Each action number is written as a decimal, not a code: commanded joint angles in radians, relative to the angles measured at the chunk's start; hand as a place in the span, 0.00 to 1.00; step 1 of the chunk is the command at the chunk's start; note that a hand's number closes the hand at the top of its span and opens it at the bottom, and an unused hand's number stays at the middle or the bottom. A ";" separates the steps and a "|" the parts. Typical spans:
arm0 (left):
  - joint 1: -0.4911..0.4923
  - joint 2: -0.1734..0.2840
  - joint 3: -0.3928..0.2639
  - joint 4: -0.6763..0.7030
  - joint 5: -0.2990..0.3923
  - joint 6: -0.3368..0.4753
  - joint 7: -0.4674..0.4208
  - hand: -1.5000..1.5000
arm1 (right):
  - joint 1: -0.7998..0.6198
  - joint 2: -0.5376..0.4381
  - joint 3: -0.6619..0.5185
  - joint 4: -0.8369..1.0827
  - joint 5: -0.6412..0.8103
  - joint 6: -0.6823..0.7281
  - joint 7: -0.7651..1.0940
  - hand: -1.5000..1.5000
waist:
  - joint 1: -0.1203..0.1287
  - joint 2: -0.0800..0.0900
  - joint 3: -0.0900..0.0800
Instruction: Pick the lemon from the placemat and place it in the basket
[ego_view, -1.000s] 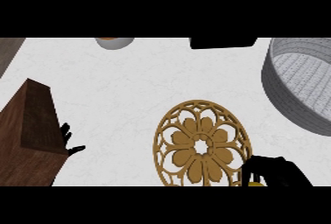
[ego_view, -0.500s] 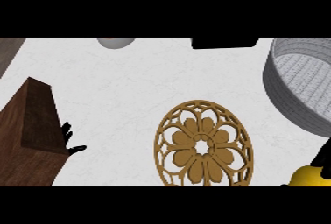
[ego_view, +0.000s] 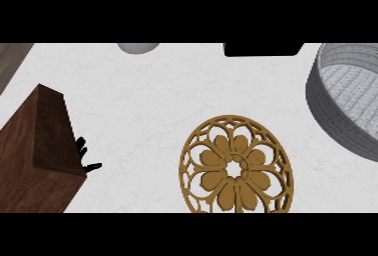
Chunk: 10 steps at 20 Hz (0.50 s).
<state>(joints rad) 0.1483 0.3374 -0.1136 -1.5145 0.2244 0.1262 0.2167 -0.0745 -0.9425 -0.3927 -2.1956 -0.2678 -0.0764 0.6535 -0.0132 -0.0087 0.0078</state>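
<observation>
The golden openwork placemat (ego_view: 235, 170) lies low in the middle of the head view, and nothing rests on it. A grey woven basket (ego_view: 347, 100) stands at the right edge, cut off by the frame. The lemon shows nowhere. Only the fingertips and thumb of my left hand (ego_view: 83, 149) show, sticking out straight from behind a brown wooden block at the left. My right hand is out of the frame.
The large brown wooden block (ego_view: 37, 155) fills the lower left and hides most of my left hand. At the far edge sit a grey rounded object (ego_view: 138, 47) and a black object (ego_view: 262, 49). White counter (ego_view: 148, 100) stretches between them.
My right hand, low at the right by the placemat's edge a second ago and then showing the yellow lemon, has left the frame at the lower right with it. My left hand stayed put.
</observation>
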 joint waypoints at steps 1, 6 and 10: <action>0.006 -0.024 -0.036 0.064 -0.028 0.001 0.032 0.50 | -0.073 -0.075 -0.119 0.211 -0.111 0.126 -0.042 1.00 | 0.013 0.011 -0.008; -0.050 -0.007 -0.011 0.103 -0.028 -0.024 0.045 0.50 | -0.119 -0.109 -0.078 0.420 -0.056 0.202 -0.143 1.00 | 0.023 0.015 -0.008; -0.056 -0.040 -0.027 0.069 -0.039 0.004 0.084 0.50 | -0.174 -0.122 -0.046 0.562 -0.003 0.238 -0.247 1.00 | 0.032 0.015 -0.007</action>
<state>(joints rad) 0.0987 0.3239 -0.1084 -1.4764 0.2026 0.1154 0.2247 -0.2066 -1.0546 -0.4694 -1.7650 -0.3088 0.1213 0.4877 0.0145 -0.0035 0.0098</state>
